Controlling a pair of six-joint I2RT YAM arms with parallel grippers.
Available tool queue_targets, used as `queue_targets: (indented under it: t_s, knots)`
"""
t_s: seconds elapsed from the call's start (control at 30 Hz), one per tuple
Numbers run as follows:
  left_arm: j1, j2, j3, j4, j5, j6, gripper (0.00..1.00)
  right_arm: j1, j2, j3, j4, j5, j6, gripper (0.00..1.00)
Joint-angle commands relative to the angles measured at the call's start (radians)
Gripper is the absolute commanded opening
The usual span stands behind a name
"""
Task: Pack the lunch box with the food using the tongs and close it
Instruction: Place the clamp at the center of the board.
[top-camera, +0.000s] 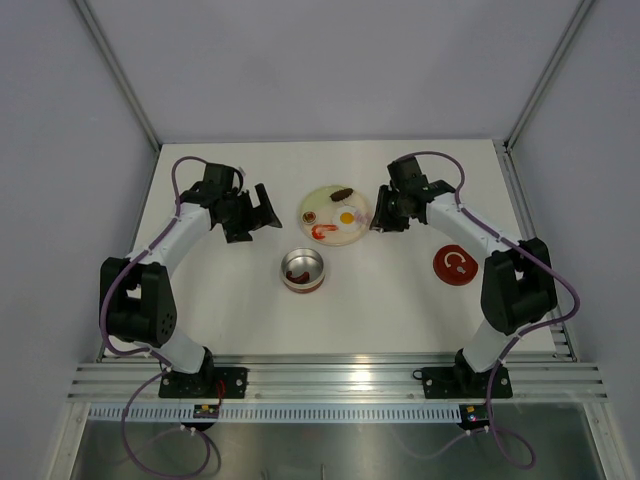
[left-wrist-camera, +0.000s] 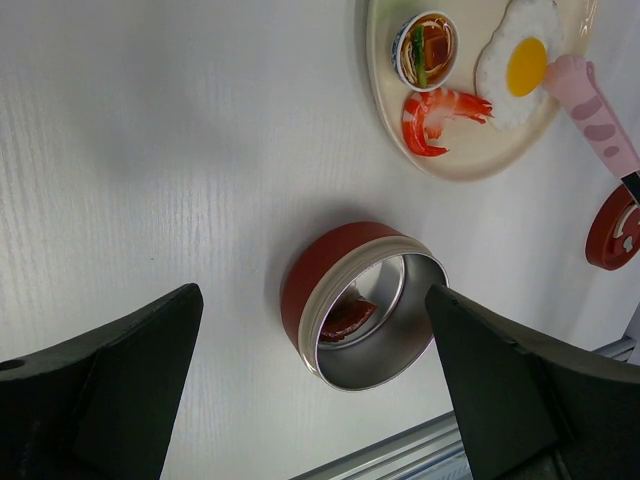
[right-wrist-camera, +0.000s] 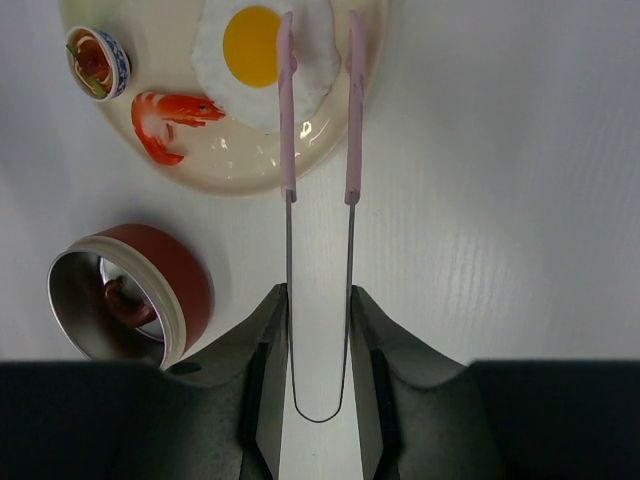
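The lunch box (top-camera: 303, 270) is an open metal tin with a red base (left-wrist-camera: 310, 275), and a dark red-brown piece (left-wrist-camera: 347, 318) lies inside it. Its red lid (top-camera: 455, 264) lies to the right. On the pale plate (top-camera: 345, 236) rest a fried egg (right-wrist-camera: 255, 45), a red shrimp (right-wrist-camera: 165, 120), a tiny bowl (right-wrist-camera: 97, 60) and a brown sausage (top-camera: 343, 191). My right gripper (right-wrist-camera: 318, 300) is shut on the pink tongs (right-wrist-camera: 353, 120), whose spread tips lie over the egg's right side. My left gripper (left-wrist-camera: 310, 300) hangs open to the left of the tin (right-wrist-camera: 185, 290).
The plate (left-wrist-camera: 480, 155) lies just beyond the tin, towards the table's middle back. The lid (left-wrist-camera: 615, 230) lies near the right arm's elbow. Metal rails run along the table's near edge (top-camera: 330, 375), and grey walls enclose the sides and back.
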Motion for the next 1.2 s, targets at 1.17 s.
queue_targets:
  t_s: [1.17]
  knots:
    - [-0.005,0.008,0.043,-0.005,0.000,0.032,0.99,-0.006,0.221,0.282,0.113,0.025,0.177,0.38]
